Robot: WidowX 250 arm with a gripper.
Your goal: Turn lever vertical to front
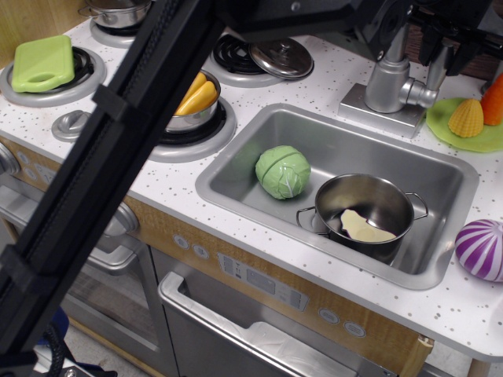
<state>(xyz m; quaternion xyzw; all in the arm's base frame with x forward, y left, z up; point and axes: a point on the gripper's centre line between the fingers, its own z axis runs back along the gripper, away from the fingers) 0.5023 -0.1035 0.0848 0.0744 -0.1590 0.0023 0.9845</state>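
Below and left of the fingers [449, 49], a green cabbage [283, 171] lies in the sink [236, 169]. The lever [437, 72] stands upright between the dark fingers, which seem narrowly around it; contact is unclear.

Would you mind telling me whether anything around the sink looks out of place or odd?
Nothing is spilled or visibly damaged. The oddities are in the sink: a green cabbage lies loose on its floor, and beside it stands a steel pot with a pale flat piece inside. The faucet lever stands upright, with the black claw around its top.
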